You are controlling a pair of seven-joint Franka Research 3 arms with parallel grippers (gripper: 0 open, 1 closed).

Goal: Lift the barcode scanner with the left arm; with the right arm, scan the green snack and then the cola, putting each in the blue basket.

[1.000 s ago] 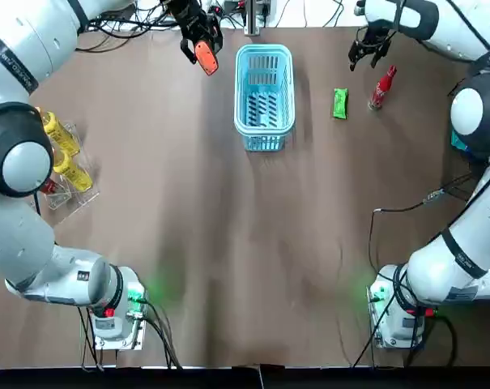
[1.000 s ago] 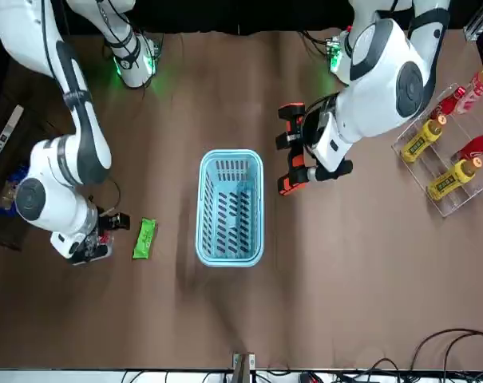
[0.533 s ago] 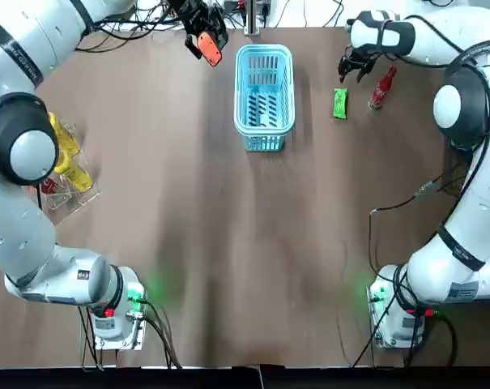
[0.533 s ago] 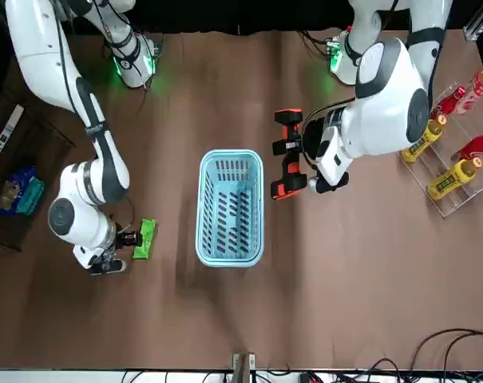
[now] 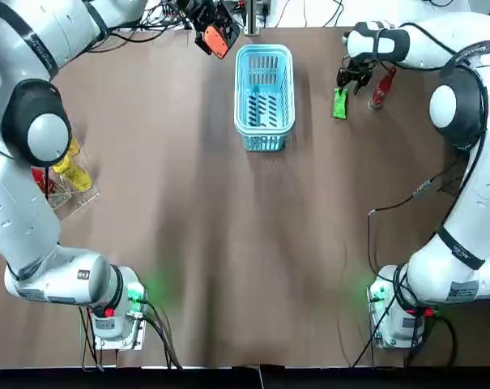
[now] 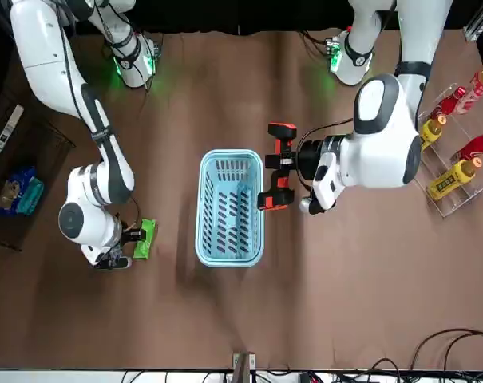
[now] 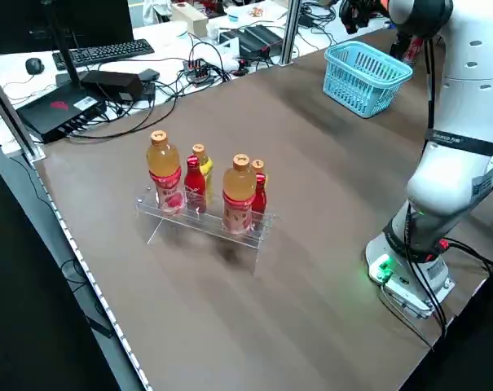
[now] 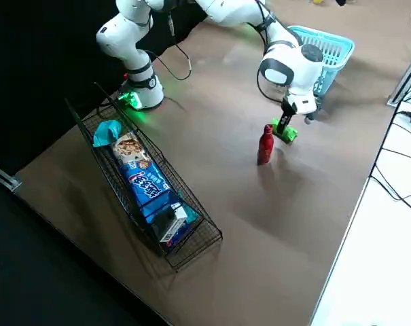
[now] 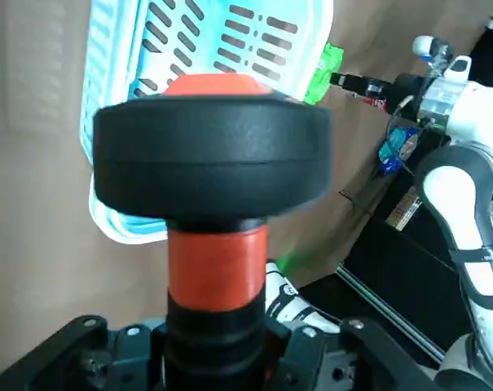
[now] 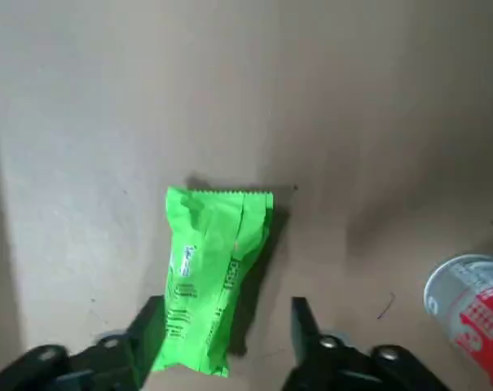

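The left gripper [image 6: 295, 169] holds the scanner [image 5: 218, 36] aloft beside the basket [image 6: 201, 209] in clamped jaws, while the right gripper [image 10: 222, 330] points down, jaws wide astride the green snack [image 10: 216, 261].

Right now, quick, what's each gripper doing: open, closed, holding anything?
Left gripper: closed on the barcode scanner, held up off the table.
Right gripper: open, straddling the green snack, not gripping it yet.

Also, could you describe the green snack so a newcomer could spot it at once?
Find the blue basket at the table's far edge; the left gripper holds the barcode scanner at its left. On its right, the green snack lies flat below the open right gripper: a bright-green packet, unlike the upright red cola bottle beside it.
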